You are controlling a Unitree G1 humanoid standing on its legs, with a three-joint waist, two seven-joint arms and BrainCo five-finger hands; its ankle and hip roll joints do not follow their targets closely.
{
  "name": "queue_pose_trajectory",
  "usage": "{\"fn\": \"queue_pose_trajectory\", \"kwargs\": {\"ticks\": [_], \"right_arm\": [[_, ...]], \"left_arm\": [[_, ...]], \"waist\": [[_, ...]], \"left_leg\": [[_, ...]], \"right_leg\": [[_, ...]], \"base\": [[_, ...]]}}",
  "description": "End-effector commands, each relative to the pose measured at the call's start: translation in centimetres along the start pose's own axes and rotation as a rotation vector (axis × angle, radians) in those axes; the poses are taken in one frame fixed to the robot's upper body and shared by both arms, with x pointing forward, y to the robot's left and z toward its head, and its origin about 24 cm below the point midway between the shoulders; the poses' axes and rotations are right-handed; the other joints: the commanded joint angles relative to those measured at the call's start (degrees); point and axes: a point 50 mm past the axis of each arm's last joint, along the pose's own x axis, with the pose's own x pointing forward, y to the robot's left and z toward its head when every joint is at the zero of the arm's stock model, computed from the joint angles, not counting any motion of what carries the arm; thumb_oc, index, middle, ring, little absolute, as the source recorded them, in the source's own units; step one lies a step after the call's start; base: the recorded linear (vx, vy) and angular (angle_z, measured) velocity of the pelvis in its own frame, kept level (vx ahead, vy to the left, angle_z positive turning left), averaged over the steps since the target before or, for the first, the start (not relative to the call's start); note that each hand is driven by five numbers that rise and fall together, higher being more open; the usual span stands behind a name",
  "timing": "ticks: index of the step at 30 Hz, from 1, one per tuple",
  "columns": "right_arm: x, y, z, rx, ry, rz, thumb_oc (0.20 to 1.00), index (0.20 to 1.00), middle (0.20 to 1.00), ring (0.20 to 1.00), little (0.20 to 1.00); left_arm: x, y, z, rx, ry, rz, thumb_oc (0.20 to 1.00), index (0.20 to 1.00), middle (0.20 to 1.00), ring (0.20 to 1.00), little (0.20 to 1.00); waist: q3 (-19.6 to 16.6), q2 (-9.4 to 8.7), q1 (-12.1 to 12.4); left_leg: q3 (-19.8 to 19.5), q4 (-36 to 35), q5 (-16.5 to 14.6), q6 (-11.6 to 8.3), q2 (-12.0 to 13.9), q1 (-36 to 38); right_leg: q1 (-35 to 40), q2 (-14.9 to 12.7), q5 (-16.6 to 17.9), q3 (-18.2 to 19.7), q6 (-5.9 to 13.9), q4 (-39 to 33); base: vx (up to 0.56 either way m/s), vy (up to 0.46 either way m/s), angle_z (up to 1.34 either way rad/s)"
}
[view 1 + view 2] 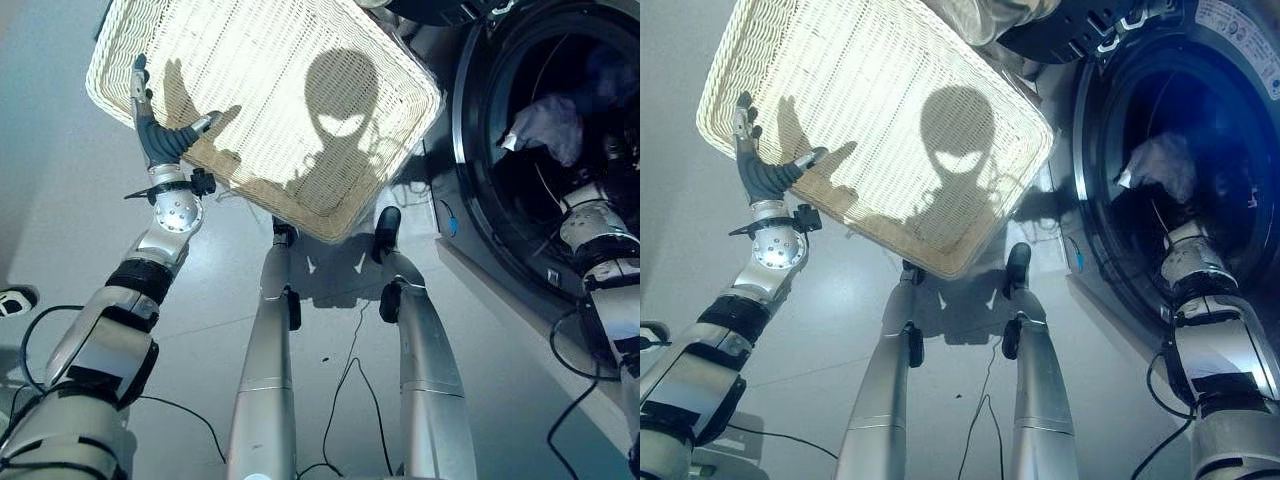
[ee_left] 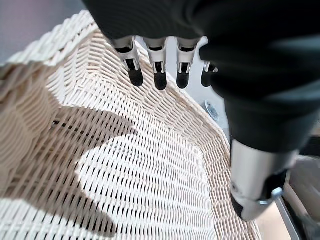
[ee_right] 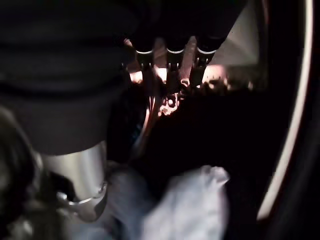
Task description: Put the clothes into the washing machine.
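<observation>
The washing machine [image 1: 462, 130] stands at my right with its round opening facing me. A pale, crumpled cloth [image 1: 548, 125] lies inside the dark drum. My right arm reaches into the drum. In the right wrist view my right hand [image 3: 172, 60] holds its fingers straight and grips nothing, with the pale cloth [image 3: 190, 205] lying just past its thumb. My left hand [image 1: 158, 135] is open, its straight fingers [image 2: 160, 75] hovering over the left side of the wicker basket [image 1: 280, 100], which has nothing inside.
The cream basket stands on the grey floor [image 1: 60, 220] ahead and to the left, one corner close to the machine's front. The machine's dark door [image 1: 1060, 35] hangs open above that corner.
</observation>
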Motion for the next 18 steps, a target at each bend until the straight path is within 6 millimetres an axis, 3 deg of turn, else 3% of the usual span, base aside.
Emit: {"fn": "queue_pose_trajectory", "kwargs": {"ticks": [1,11,18], "right_arm": [[1.6,-4.9,10.9,-0.074,-0.306,-0.221,1.0,1.0,1.0,1.0,1.0],[-1.4,-1.0,12.5,-0.337,-0.644,-0.26,1.0,1.0,1.0,1.0,1.0],[-3.5,1.6,10.9,-0.489,-0.859,-0.194,1.0,1.0,1.0,1.0,1.0]], "left_arm": [[1.2,0.3,1.1,-0.042,-0.032,0.045,1.0,1.0,1.0,1.0,1.0],[0.9,-0.3,1.4,-0.058,-0.037,0.042,1.0,1.0,1.0,1.0,1.0],[0.6,-0.8,1.4,-0.044,-0.055,0.037,1.0,1.0,1.0,1.0,1.0]], "waist": [[-1.5,-2.12,0.3],[-1.5,-1.36,0.1],[-1.5,-0.7,-0.5]], "left_leg": [[1.7,9.1,-12.2,-1.47,-1.3,0.8],[2.2,9.0,-12.6,-1.2,-1.4,0.5],[2.8,8.6,-12.7,-1.24,-1.5,0.5]], "right_leg": [[5.2,2.3,7.7,-3.0,5.67,-11.2],[4.7,2.4,7.1,-2.5,5.9,-11.1],[4.2,2.4,6.5,-2.0,6.02,-11.0]], "base": [[0.0,-0.017,0.04],[-0.01,0.014,0.02],[-0.02,0.049,0.0]]}}
